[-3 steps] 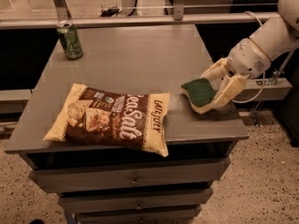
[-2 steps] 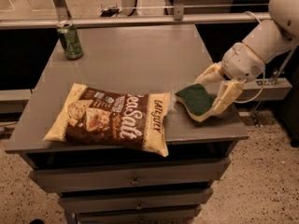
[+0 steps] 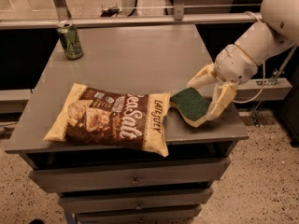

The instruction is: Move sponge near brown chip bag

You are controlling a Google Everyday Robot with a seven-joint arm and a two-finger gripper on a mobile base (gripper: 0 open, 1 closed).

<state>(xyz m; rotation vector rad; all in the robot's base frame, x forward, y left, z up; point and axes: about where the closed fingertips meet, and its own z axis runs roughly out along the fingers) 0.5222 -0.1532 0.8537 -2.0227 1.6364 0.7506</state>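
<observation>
Where the bench [image 3: 121,64] reaches its right front corner, the sponge [image 3: 189,102] is being let go, tilted, green side up, by the tool [image 3: 202,100], whose two fingers are spreading apart. Its left corner is seen just beside the cream end of the brown chip bag [image 3: 112,118], laid flat. A green can [image 3: 70,41] is stood far left.

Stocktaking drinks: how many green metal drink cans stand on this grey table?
1: the green metal drink can stands at the grey table's far-left corner. The gripper, at the right edge, is releasing the green-topped yellow sponge.
</observation>
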